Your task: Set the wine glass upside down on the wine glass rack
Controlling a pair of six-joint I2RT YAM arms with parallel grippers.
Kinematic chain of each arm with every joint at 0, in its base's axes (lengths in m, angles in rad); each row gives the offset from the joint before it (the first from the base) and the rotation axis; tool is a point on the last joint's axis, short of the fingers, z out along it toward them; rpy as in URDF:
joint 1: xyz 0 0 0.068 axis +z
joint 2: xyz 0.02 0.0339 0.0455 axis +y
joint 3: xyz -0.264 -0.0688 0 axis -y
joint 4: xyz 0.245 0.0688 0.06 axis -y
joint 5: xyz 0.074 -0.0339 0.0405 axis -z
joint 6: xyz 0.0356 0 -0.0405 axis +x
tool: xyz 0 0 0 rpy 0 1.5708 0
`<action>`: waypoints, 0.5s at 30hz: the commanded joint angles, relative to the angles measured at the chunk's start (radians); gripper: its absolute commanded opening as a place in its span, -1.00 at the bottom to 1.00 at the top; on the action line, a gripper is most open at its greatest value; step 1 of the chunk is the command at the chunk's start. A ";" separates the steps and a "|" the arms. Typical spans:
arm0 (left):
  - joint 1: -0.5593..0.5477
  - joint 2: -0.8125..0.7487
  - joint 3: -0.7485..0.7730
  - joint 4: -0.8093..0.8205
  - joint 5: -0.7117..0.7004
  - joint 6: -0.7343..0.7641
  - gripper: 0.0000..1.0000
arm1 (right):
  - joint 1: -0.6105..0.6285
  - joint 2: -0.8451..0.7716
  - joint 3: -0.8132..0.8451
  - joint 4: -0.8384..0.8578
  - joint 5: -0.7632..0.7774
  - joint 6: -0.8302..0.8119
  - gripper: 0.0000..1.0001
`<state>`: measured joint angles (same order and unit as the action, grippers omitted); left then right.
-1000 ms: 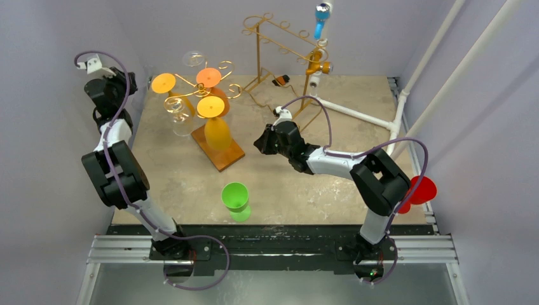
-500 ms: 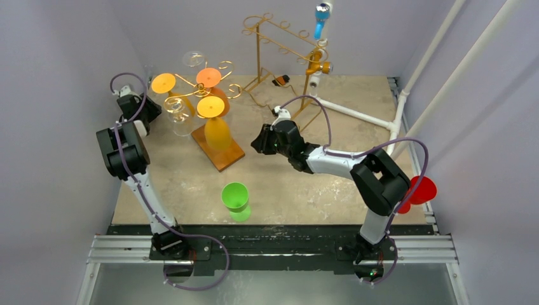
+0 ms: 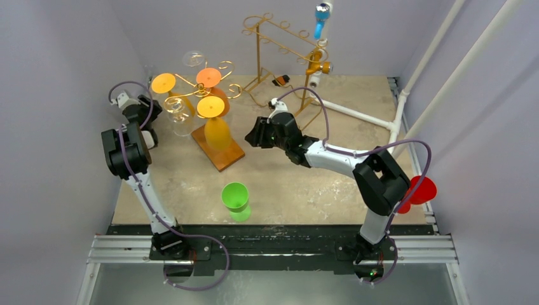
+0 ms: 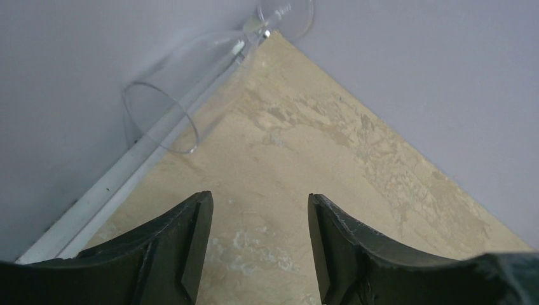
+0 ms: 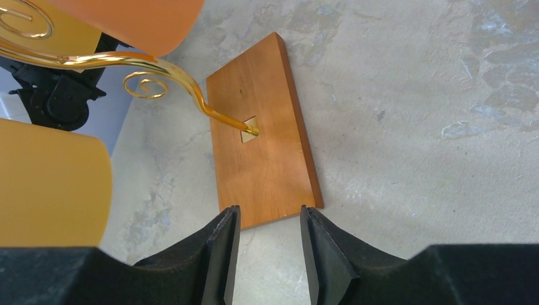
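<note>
Left claw [image 4: 260, 213]: parted, empty. Right claw [image 5: 267, 222]: parted, empty. Clear glass [image 4: 191, 76]: on its side against wall [image 4: 76, 63]. Risk: rolling away if pinched off-centre.

Orange plastic wine glasses [image 3: 218, 132] hung upside down on the gold wire wine glass rack with a wooden base [image 3: 224, 154]. A green plastic cup [image 3: 235, 196] sat in front of the rack. A tall gold wire stand [image 3: 258, 54] stood behind it to the right, and a red plastic cup [image 3: 422, 189] sat far to its right. A clear wine glass [image 4: 184, 82] lay on its side by the wall, left of the rack.
</note>
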<state>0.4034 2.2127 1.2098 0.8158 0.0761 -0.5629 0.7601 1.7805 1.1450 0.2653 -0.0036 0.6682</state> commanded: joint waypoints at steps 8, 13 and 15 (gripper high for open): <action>-0.003 0.056 0.032 0.198 -0.149 -0.032 0.22 | -0.019 -0.010 0.032 -0.027 -0.012 -0.009 -0.04; -0.004 0.098 0.089 0.171 -0.161 -0.049 0.23 | -0.030 -0.009 0.036 -0.029 -0.012 -0.010 -0.04; -0.005 0.126 0.125 0.159 -0.153 -0.054 0.23 | -0.033 -0.009 0.038 -0.029 -0.012 -0.010 -0.04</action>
<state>0.4034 2.2997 1.2530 0.9508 -0.0570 -0.5919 0.7364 1.7805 1.1461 0.2344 -0.0036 0.6682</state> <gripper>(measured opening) 0.613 0.478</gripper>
